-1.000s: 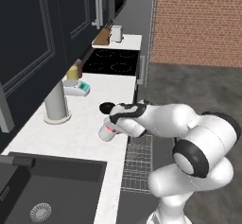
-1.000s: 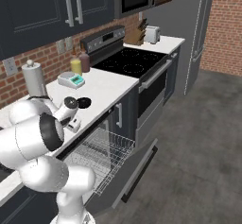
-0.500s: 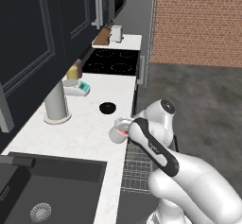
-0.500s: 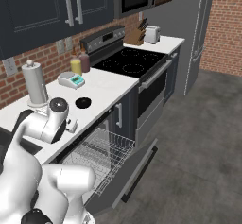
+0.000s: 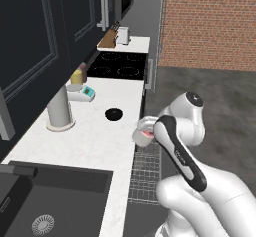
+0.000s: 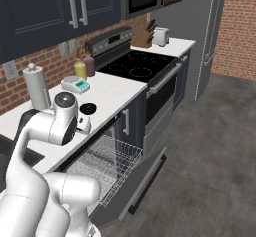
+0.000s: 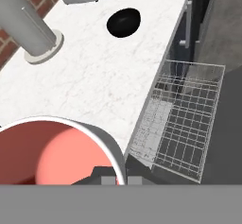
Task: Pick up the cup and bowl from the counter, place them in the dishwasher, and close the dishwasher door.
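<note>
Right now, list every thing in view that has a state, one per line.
gripper: shut on the cup
cup: held above the counter's front edge, off the surface
bowl: upright on the counter, untouched
dishwasher door: open, folded down
dishwasher rack: pulled out, nothing in it
</note>
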Tool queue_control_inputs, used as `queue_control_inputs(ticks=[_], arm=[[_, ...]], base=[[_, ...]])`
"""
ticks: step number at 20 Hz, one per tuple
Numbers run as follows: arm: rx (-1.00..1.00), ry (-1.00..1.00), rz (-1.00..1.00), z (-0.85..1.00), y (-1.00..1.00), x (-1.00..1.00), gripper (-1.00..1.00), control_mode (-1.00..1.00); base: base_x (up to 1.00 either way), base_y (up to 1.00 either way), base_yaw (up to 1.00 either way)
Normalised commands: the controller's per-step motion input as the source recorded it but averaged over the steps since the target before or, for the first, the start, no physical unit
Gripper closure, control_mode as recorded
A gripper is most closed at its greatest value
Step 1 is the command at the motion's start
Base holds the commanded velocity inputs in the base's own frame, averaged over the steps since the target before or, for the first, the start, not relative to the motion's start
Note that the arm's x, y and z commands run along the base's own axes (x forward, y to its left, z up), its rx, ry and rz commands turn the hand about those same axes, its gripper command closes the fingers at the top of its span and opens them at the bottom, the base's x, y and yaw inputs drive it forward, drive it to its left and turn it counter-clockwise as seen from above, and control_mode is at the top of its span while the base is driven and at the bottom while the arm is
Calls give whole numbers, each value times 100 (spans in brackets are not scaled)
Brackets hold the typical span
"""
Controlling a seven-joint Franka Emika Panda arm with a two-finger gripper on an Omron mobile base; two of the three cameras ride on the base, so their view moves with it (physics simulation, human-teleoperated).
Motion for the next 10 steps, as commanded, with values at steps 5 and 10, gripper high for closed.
queue_control_inputs(ticks=[5, 10], arm=[[-9, 5, 1, -4, -69, 2, 100, -100], [-1, 3, 0, -29, -50, 30, 100, -100]], base=[[0, 0, 0], [0, 0, 0]])
